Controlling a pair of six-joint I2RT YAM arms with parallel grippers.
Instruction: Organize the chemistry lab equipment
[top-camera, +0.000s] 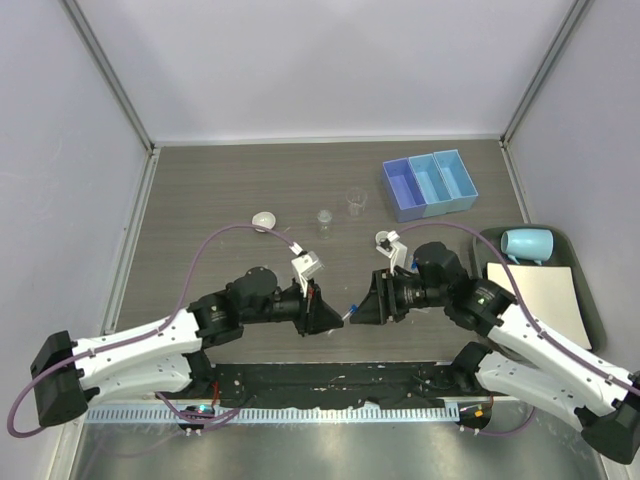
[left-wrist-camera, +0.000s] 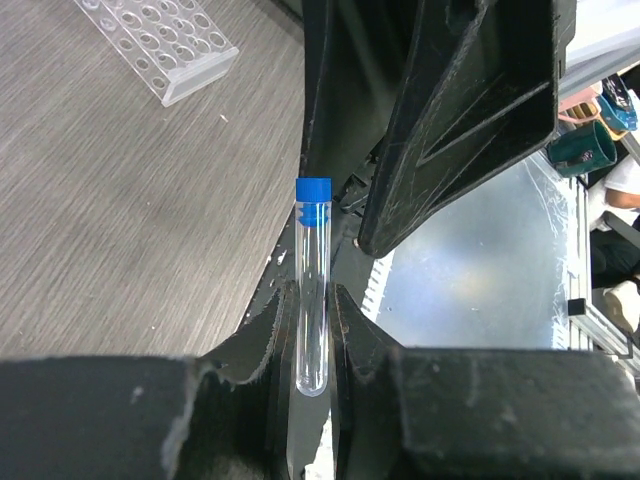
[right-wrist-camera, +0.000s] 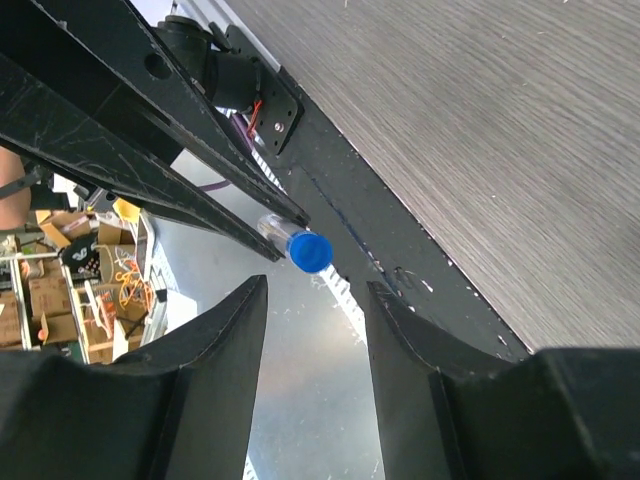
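- While the left gripper (left-wrist-camera: 313, 305) is clamped on the lower part of a tube (left-wrist-camera: 313, 240), the tube hangs in the air above the near edge of the table (top-camera: 220, 190), its cap (right-wrist-camera: 310, 251) pointing away from those fingers.
- Right gripper (right-wrist-camera: 314, 292) faces it with jaws partly open. The cap sits just ahead of the gap and touches neither finger.
- Step in hand, by my reading: a pass of the tube from left to right, or a regrasp, ahead of racking it.
- Rack (left-wrist-camera: 160, 45) lies on the table well apart from the tube, and the wells in view look empty.
- Next move calls for the right gripper to slide along the tube's line until the cap end is between its fingers, then close.
- Left should let go only once that hold is firm, since the smooth tube could slip or tilt.
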